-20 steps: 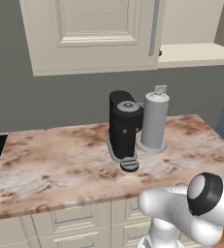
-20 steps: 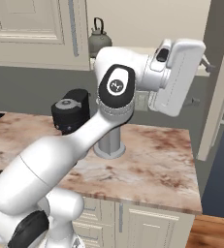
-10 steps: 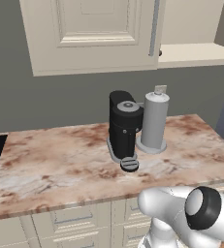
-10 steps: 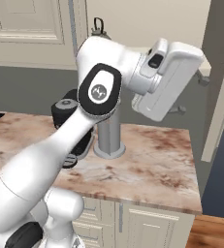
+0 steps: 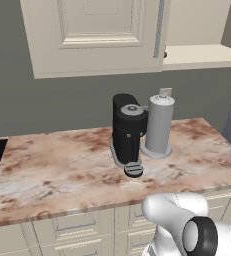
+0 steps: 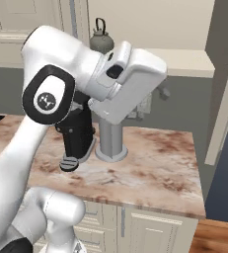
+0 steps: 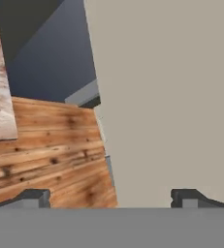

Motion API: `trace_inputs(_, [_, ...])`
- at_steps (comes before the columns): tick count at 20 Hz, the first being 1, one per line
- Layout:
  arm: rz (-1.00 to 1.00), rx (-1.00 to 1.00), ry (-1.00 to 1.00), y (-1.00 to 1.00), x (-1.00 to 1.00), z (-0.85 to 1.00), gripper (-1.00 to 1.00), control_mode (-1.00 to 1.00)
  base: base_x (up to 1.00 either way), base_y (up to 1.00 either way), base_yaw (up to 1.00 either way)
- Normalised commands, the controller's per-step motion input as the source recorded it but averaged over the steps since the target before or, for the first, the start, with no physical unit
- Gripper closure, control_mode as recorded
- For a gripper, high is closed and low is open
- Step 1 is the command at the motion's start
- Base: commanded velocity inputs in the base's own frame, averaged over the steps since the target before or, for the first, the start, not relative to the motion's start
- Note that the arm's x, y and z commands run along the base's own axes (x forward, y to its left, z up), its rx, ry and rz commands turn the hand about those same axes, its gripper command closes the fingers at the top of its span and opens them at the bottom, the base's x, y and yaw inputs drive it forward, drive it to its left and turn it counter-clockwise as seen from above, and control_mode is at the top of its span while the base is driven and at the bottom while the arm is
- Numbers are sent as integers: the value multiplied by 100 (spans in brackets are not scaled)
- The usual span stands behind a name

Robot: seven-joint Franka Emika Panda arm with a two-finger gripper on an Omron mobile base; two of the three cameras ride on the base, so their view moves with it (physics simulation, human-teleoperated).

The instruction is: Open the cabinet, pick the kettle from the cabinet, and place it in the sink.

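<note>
The kettle (image 6: 100, 41) is seen standing on the open shelf of the cabinet (image 5: 94, 35), just right of the silver bar handle (image 5: 160, 27) and partly hidden by the arm. The gripper (image 7: 111, 196) is held with its finger tips spread wide and nothing between them, facing a plain beige panel (image 7: 167, 97) and wooden floor (image 7: 45, 145). Below, a black coffee machine (image 5: 128, 131) and a grey cylindrical canister (image 5: 158, 125) stand side by side on the marble counter (image 5: 62, 165).

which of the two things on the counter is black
The coffee machine, the shorter one on the left; the cylinder just to its right is taller and light grey.
</note>
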Motion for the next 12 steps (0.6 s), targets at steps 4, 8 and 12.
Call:
trace_inputs(4, [7, 18, -20, 84, -37, -8, -100, -100, 0, 0, 0])
trace_inputs(8, [6, 21, -21, 86, -32, -11, -100, -100, 0, 0, 0])
trace_inputs(12, [9, 24, -22, 82, -45, -9, -100, -100, 0, 0, 0])
